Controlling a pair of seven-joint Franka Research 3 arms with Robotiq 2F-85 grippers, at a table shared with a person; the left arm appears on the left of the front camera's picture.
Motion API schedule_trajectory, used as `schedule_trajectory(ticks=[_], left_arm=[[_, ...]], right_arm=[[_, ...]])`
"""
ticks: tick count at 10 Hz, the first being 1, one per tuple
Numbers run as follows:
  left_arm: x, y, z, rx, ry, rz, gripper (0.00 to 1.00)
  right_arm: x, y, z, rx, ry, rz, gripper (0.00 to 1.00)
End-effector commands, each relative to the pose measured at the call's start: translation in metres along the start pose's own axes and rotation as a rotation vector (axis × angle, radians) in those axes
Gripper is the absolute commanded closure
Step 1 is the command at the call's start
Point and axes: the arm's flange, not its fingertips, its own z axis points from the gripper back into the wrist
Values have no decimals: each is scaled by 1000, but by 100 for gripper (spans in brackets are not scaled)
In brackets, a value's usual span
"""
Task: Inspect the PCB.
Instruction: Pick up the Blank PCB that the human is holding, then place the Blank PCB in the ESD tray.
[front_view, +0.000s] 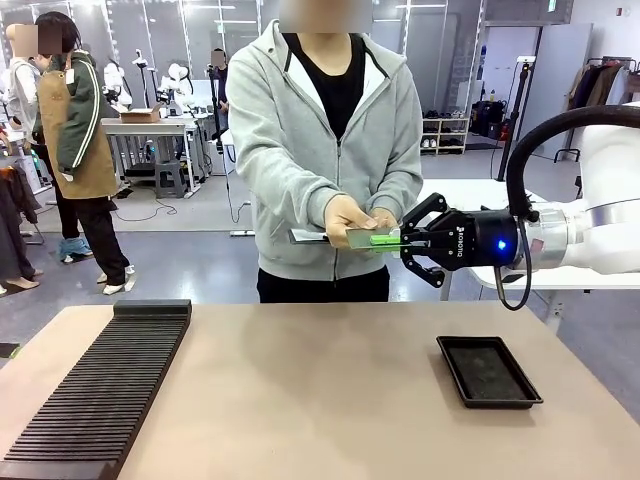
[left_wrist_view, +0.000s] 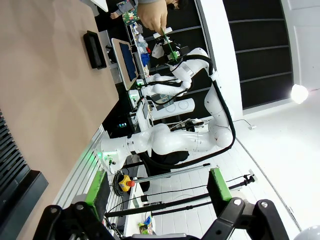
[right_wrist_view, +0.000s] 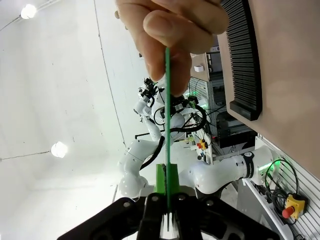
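The thin green rectangular PCB (front_view: 372, 239) is held in the air roughly level, well above the shallow black rectangular tray (front_view: 488, 371) and beyond its far left corner. The black right gripper (front_view: 402, 241) is clamped on one end, its green pads pressing both faces. The person's hand (front_view: 350, 220) pinches the other end, which looks like a handover for checking, with both sides gripping so it cannot drop. The left gripper (left_wrist_view: 158, 189) has its jaws apart and holds nothing, far from the tray, probably parked out of the way.
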Motion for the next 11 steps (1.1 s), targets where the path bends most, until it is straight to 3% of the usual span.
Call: schedule_trajectory(ticks=[1,11], left_arm=[[-1,-1,1,1,0,3,0],[-1,-1,1,1,0,3,0]], right_arm=[[0,1,0,8,4,-6,100],[0,1,0,8,4,-6,100]])
